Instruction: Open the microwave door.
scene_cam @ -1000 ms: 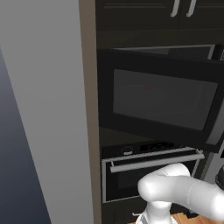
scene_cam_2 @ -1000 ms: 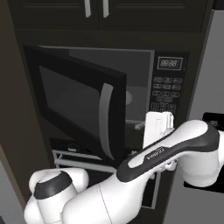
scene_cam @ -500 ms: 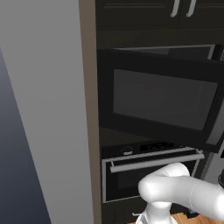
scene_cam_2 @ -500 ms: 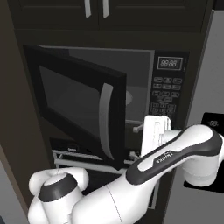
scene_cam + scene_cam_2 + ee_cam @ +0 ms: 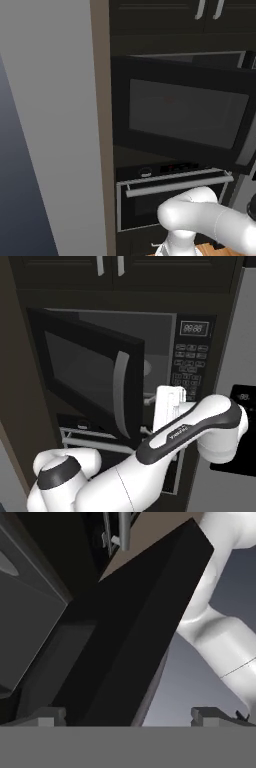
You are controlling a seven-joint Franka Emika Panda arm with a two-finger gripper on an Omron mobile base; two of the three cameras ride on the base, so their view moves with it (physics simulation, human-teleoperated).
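The microwave (image 5: 192, 363) is a black built-in box with a keypad strip on its right. Its door (image 5: 87, 373) stands partly open, swung out to the left, with the curved grey handle (image 5: 120, 392) on its free edge. The door (image 5: 187, 114) also shows front-on, with its grey window, in the left base view. My gripper (image 5: 147, 415) is open just behind the door's free edge, at the cavity opening. In the hand view the door's thick black edge (image 5: 145, 632) runs diagonally ahead, between the wide-apart fingertips (image 5: 47, 716) of my gripper (image 5: 130, 719).
Below the microwave is a black oven (image 5: 170, 200) with a horizontal silver bar handle (image 5: 175, 184). Dark cabinet doors (image 5: 107, 266) close off the space above. A tall grey panel (image 5: 55, 125) stands at the left, and a grey appliance front (image 5: 247, 356) at the right.
My hand has dropped a little and shifted slightly towards the door's edge. The door stands at about the same angle as before.
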